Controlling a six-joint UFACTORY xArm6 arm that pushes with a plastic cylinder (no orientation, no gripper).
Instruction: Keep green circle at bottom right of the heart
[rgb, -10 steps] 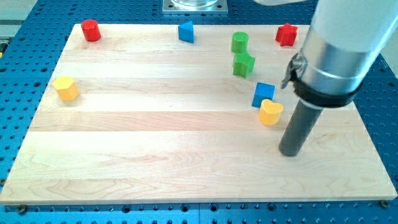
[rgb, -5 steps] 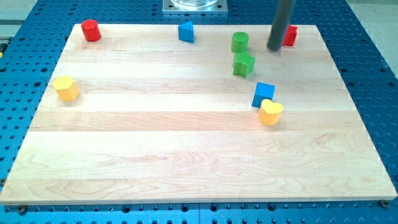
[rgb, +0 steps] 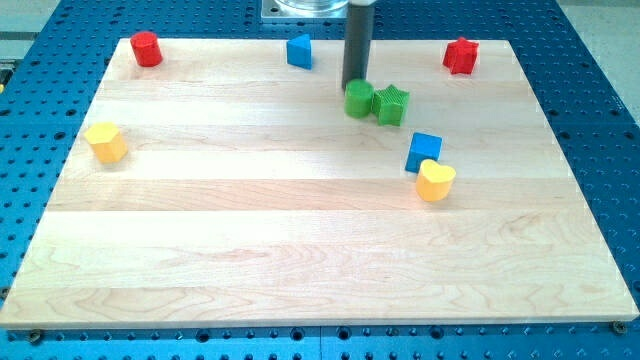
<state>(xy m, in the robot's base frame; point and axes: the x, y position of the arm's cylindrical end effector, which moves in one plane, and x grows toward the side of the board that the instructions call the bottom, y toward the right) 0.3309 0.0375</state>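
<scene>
The green circle (rgb: 359, 99) stands on the wooden board, touching the left side of a green star (rgb: 392, 105). My tip (rgb: 355, 84) is right at the circle's top edge, touching it. The yellow heart (rgb: 435, 181) lies lower and to the right, with a blue cube (rgb: 424, 150) against its upper left. The green circle is up and to the left of the heart.
A red cylinder (rgb: 146, 48) sits at the top left corner, a blue triangular block (rgb: 299, 51) at the top middle, a red star-like block (rgb: 461, 55) at the top right, a yellow block (rgb: 105, 142) at the left. The board's edges meet a blue perforated table (rgb: 600, 150).
My tip went from the lower right, past the red block at the top right, to above the green circle. The circle has moved down and left, beside the green star.
</scene>
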